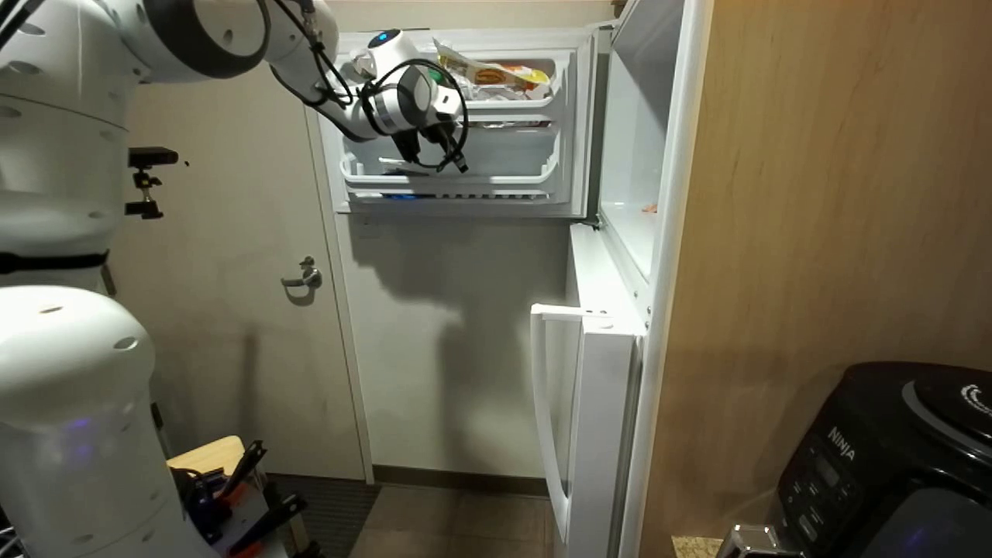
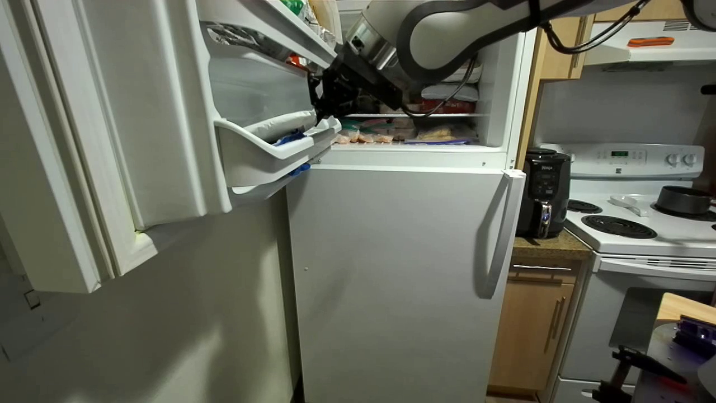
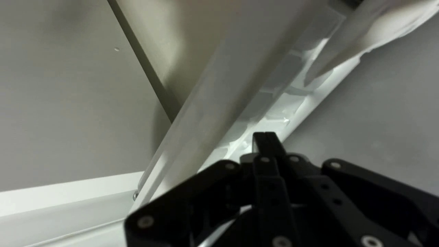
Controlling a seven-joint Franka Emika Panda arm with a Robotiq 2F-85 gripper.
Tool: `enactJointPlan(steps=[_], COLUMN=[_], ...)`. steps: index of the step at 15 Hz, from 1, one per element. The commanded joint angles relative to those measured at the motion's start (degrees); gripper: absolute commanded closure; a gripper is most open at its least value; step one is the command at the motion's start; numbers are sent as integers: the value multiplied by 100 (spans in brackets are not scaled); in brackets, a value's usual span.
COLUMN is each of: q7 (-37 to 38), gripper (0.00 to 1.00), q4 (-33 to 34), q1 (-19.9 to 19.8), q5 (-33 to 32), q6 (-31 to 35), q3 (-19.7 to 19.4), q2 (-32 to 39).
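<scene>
The gripper (image 3: 265,134) is held near the lower door bin (image 2: 260,159), its jaws fully closed, nothing gripped.

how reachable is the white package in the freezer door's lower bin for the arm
Probably yes: the white package lies farther along the lower bin from the gripper, with nothing visible between. The jaws are shut, though, so they'd likely need opening to grip it.

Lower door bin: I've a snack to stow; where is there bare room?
The lower bin looks bare between the white packet and the shut gripper, which hides much of the rest. It is crowded at the packet's end and in the upper bin, where packages stick up.
</scene>
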Motion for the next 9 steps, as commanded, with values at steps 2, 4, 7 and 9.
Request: enactJointPlan(steps=[2,4,7,9], q7=[-310,-327,-323,-273], gripper=[100,100,100,100], q4=[64,68,71,89], q1=[-6,7,28,45], q5=[392,421,423,425], q6=[113,81,67,-9], q3=[13,5,0,-13], q2=[184,228,245,242])
